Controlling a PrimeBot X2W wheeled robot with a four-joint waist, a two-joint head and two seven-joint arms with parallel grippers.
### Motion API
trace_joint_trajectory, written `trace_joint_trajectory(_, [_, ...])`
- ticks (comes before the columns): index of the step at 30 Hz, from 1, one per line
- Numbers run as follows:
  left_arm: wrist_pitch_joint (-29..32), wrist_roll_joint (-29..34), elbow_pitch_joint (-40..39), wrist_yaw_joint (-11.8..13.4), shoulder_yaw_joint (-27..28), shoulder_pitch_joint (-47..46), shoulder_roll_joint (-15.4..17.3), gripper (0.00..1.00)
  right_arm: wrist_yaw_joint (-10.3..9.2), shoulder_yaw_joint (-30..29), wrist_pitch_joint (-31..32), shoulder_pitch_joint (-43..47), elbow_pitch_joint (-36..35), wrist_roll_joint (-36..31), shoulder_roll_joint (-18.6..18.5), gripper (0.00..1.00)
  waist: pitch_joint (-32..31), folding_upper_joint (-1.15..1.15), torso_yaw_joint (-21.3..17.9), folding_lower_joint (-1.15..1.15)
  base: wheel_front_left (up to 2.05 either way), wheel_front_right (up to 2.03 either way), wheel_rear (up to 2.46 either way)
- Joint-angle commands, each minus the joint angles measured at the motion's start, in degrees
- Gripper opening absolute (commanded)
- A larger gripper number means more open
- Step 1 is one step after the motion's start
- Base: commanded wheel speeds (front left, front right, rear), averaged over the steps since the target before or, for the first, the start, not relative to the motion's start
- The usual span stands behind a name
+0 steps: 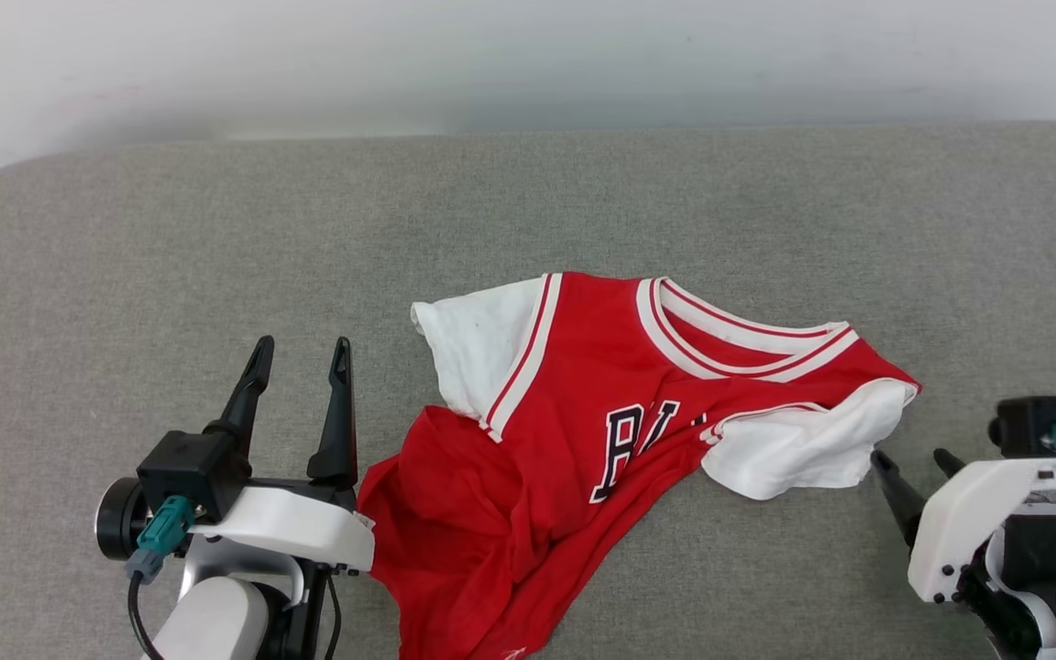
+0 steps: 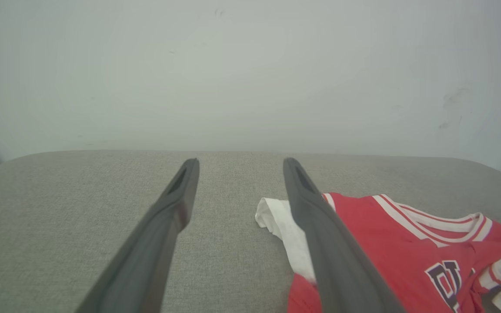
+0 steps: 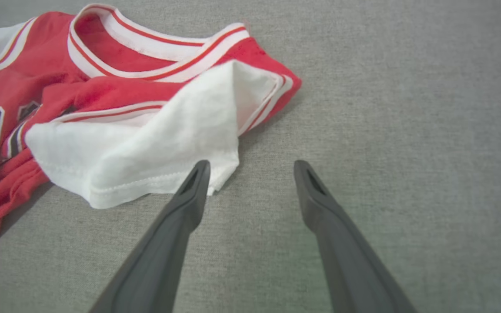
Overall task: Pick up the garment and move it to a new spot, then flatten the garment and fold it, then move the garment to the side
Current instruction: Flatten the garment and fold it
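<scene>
- Head view: the garment (image 1: 620, 431), a red jersey with white sleeves, striped trim and black lettering, lies crumpled in the middle of a grey cushioned surface (image 1: 216, 229). Its collar faces the far side and its red hem bunches towards the near edge. The left pincer (image 1: 302, 344) stands just left of the garment, fingers spread wide and empty. The right pincer (image 1: 908, 456) sits near the white sleeve at the right, also spread and holding nothing.
- Left wrist view: the left pincer (image 2: 240, 161) is wide open over bare grey fabric, with the garment (image 2: 385, 234) lying beyond its right finger.
- Right wrist view: the right pincer (image 3: 252, 163) gapes empty. One fingertip (image 3: 200, 171) is at the white sleeve's (image 3: 159, 130) hem; I cannot tell whether they touch.
</scene>
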Motion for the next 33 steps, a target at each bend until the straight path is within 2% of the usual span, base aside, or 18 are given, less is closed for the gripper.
trace_joint_trajectory(1, [-0.16,-0.03,-0.17,-0.13,-0.10,-0.65,-0.05,1.00,-0.01,1.73,2.61,0.59,-1.89,-0.01,-1.12,1.00,0.82,0.00,0.32,0.00,0.00,0.00,0.00])
trace_joint_trajectory(4, [-0.20,0.08,-0.19,-0.32,-0.25,-1.45,-0.26,1.00,-0.01,4.41,6.31,-0.55,-2.81,-0.08,-2.18,1.00,1.98,0.00,0.89,0.00,0.00,0.00,0.00])
trace_joint_trajectory(8, [-0.27,0.14,0.23,-0.63,-0.26,-2.12,-0.56,1.00,-0.01,8.07,8.81,-2.85,-0.50,0.69,-3.61,1.00,3.15,0.00,1.68,0.00,0.00,0.00,0.00])
trace_joint_trajectory(17, [-0.37,0.43,0.97,-1.28,0.16,-2.66,-0.77,1.00,-0.01,12.37,8.67,-6.30,11.14,2.45,-4.38,1.00,4.19,0.00,2.29,0.00,0.00,0.00,0.00])
trace_joint_trajectory(18, [-0.38,0.52,1.05,-1.31,0.17,-2.65,-0.77,1.00,-0.01,13.06,8.92,-6.27,12.24,2.92,-4.35,0.41,4.18,0.00,2.29,0.00,0.00,0.00,0.00])
trace_joint_trajectory(19, [-0.39,0.56,1.13,-1.38,0.20,-2.64,-0.77,1.00,-0.01,13.61,9.26,-6.23,13.19,3.53,-4.30,0.00,4.16,0.00,2.26,0.00,0.00,0.00,0.00])
trace_joint_trajectory(25, [-0.44,0.70,1.42,-1.09,0.46,-1.76,-0.94,1.00,-0.04,13.11,6.94,-5.76,12.35,5.06,-6.23,0.00,3.17,0.00,1.44,0.00,0.00,0.00,0.00])
trace_joint_trajectory(29, [-0.44,0.61,1.56,-0.94,0.59,-1.15,-0.99,1.00,-0.05,8.77,4.66,-4.65,8.03,3.58,-7.70,0.00,1.97,0.00,0.73,0.00,0.00,0.00,0.00])
trace_joint_trajectory(33, [-0.45,0.64,1.42,-0.88,0.61,-0.44,-0.95,1.00,-0.01,2.68,5.55,-1.37,2.92,2.09,-7.80,0.00,1.09,0.00,0.22,0.00,0.00,0.00,0.00])
